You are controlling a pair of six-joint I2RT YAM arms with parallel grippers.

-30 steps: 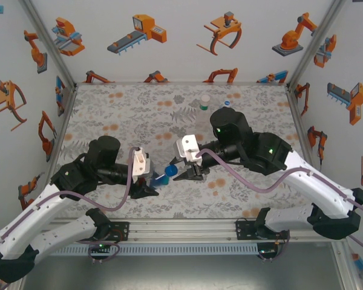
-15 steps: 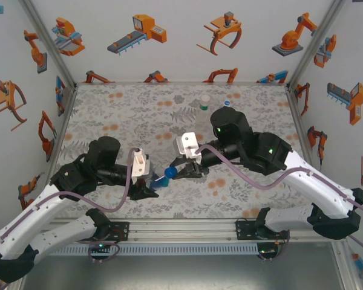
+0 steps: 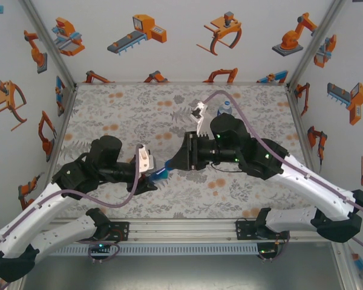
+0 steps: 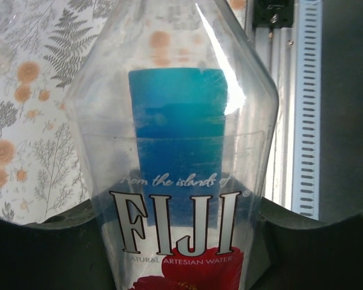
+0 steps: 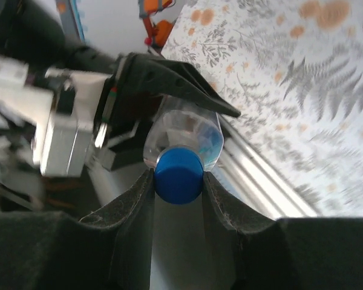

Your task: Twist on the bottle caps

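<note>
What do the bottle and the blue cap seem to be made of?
The bottle looks like clear, glossy plastic: the floral table shows through it and glare streaks its shoulder. The blue cap seems opaque plastic with a soft sheen.

Bottles: two counted, a clear Fiji bottle (image 4: 175,181) near centre and a second bottle (image 3: 225,109) at the far right, partly hidden. Caps: one counted, a blue cap (image 5: 178,176); any cap on the far one cannot be confirmed. Pincers: two, the left pincer (image 4: 175,217) and the right pincer (image 3: 173,162).
</note>
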